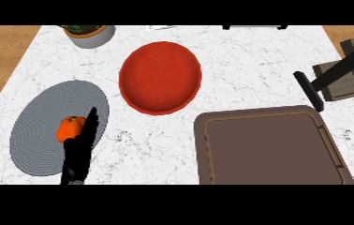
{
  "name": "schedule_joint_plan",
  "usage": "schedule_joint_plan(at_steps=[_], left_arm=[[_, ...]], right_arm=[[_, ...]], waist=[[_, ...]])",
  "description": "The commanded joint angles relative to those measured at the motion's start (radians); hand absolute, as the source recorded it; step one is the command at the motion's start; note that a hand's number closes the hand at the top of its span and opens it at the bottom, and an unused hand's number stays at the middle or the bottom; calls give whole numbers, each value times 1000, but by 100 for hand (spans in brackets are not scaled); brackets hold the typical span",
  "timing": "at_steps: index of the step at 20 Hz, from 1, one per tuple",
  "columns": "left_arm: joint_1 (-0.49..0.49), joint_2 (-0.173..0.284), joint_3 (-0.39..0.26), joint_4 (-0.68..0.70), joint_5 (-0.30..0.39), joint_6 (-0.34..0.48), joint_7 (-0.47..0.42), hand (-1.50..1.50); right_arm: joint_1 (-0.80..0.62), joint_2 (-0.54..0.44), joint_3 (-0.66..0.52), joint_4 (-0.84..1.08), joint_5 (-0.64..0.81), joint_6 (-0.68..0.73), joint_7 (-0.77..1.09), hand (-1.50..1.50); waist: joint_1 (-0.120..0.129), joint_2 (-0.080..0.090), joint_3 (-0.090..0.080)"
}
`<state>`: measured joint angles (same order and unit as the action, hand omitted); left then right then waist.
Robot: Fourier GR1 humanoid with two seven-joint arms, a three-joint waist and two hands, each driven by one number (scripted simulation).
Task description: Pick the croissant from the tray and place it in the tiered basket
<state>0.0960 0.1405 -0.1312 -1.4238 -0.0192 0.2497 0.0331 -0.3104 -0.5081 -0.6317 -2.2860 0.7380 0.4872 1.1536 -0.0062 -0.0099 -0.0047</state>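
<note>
- You see the left hand (78, 149) coming in from the lower left edge of the head view, lying over the grey round mat (41, 125).
- Its fingers (90, 121) run straight and pressed together, pointing up the view, right beside an orange fruit (69, 128) that sits on the mat; you cannot tell whether they touch it.
- The brown tray (266, 146) fills the lower right of the marble tabletop (242, 50), and you see only its bare floor and its raised rim.
- The croissant shows nowhere in this view, so you cannot tell where it is.
- A red plate (160, 77) lies in the middle, between the mat and the tray, apart from both.
- At the right edge you see a dark frame with wooden parts (332, 81); it may be the tiered basket, but only part of it shows.
- A grey pot with a green plant (88, 33) stands at the top left.
- The right hand does not show.
</note>
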Motion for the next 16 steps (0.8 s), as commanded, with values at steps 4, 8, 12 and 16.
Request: schedule_joint_plan(at_steps=[4,8,12,16], left_arm=[[-9,0,10,25,16,-21,-5,0],[-25,16,14,16,6,-24,12,0],[-21,-15,-19,19,-19,-6,8,0],[-51,-18,-4,43,-11,-10,8,0]], right_arm=[[-232,-283,-12,97,-26,253,193,150],[-363,-380,-7,231,-23,285,174,150],[-493,-465,21,422,12,268,126,150],[-596,-500,50,575,49,242,92,150]], waist=[[9,3,-4],[21,5,-3],[39,12,-3],[36,15,-1]])
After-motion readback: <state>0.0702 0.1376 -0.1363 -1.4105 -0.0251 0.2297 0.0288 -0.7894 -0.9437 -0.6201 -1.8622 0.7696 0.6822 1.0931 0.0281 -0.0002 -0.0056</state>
